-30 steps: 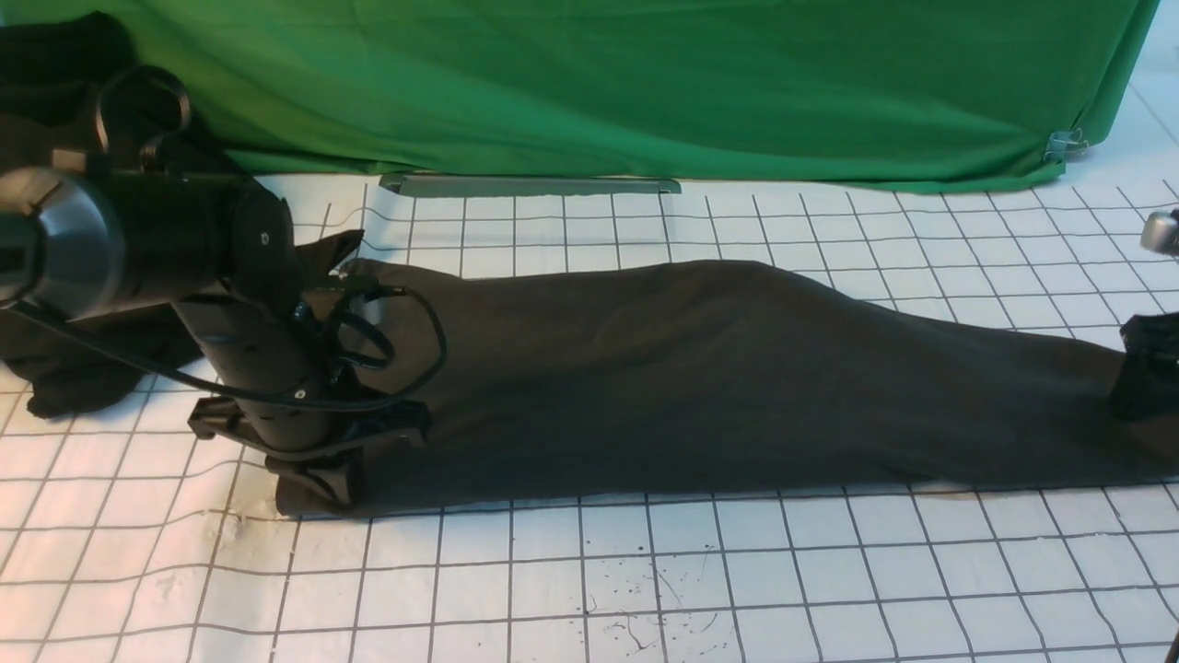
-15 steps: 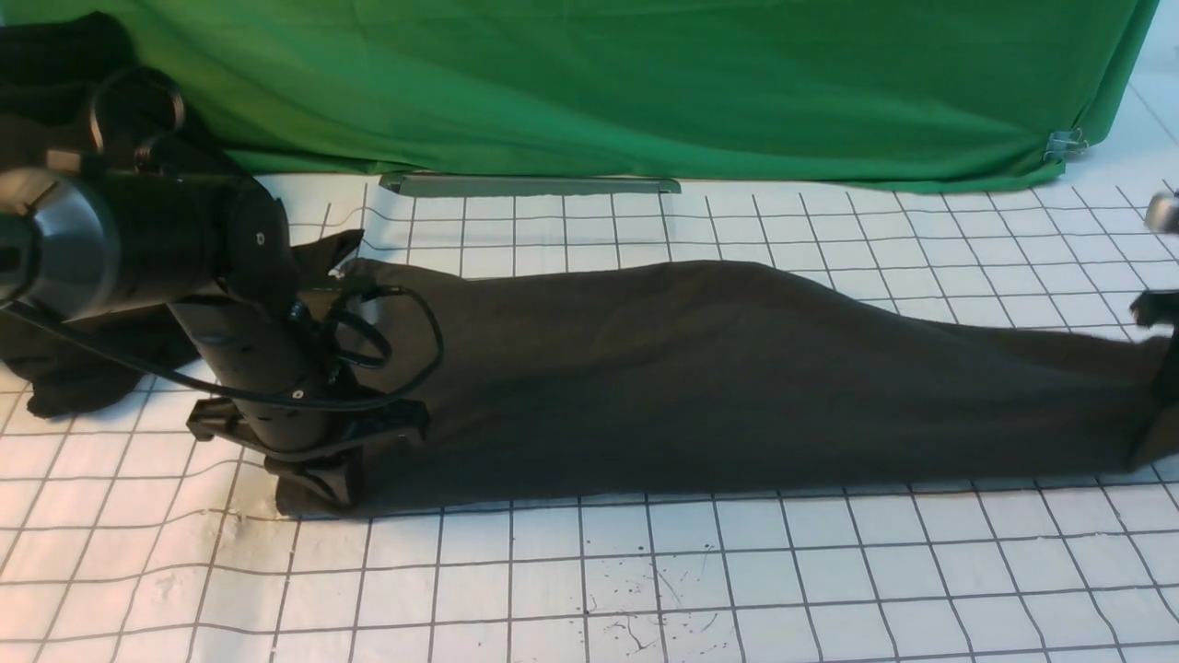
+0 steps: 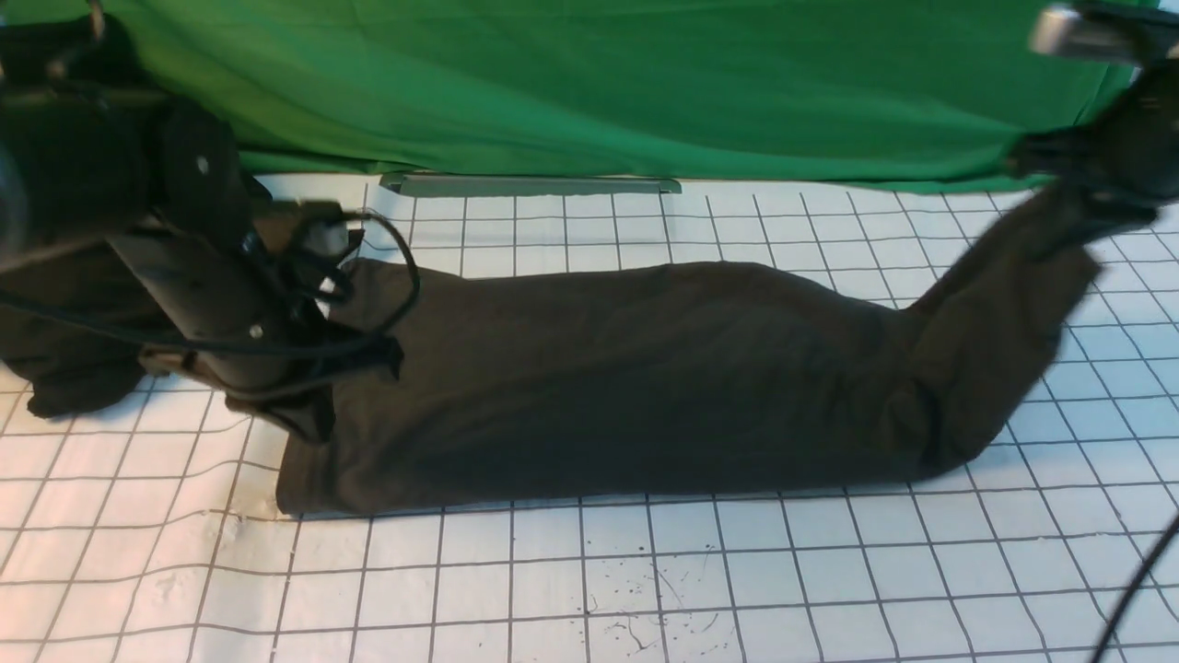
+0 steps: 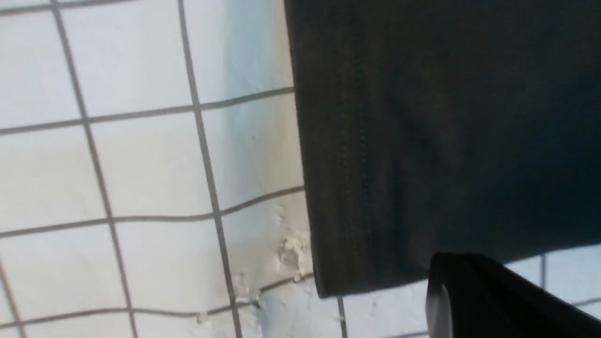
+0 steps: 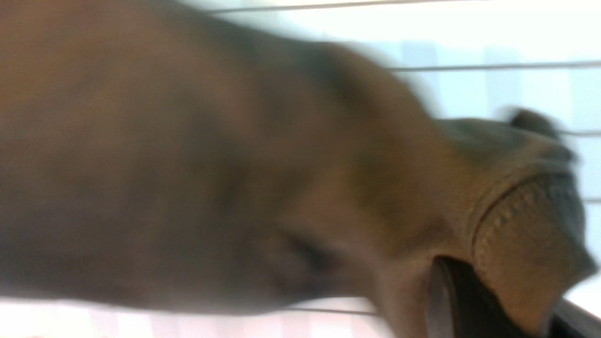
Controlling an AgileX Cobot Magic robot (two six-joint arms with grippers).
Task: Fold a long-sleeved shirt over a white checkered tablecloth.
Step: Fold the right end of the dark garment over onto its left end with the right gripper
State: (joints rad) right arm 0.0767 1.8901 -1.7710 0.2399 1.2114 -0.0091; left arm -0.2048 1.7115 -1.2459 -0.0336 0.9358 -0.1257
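The long-sleeved shirt point(image 3: 645, 387) lies as a long dark brownish-grey strip across the white checkered tablecloth point(image 3: 645, 589); its logo is hidden. My right gripper point(image 3: 1091, 189) is shut on the shirt's right end and holds it up high at the far right, so that end rises steeply off the cloth. The right wrist view shows blurred shirt fabric point(image 5: 235, 164) and a ribbed hem wrapped round the fingers point(image 5: 446, 291). My left gripper point(image 3: 309, 419) hovers just above the shirt's left end, looks shut and holds nothing. The shirt's corner point(image 4: 422, 141) lies flat beneath it.
A blacker garment heap point(image 3: 55, 368) lies at the far left behind the left arm. The green cloth point(image 3: 645, 83) hangs along the back, with a grey bar point(image 3: 530, 184) at its foot. A cable point(image 3: 1133, 589) crosses the near right corner.
My right gripper has swung up and inward, lifting the shirt's right end off the cloth. The left gripper has risen off the shirt's left corner, which stays flat.
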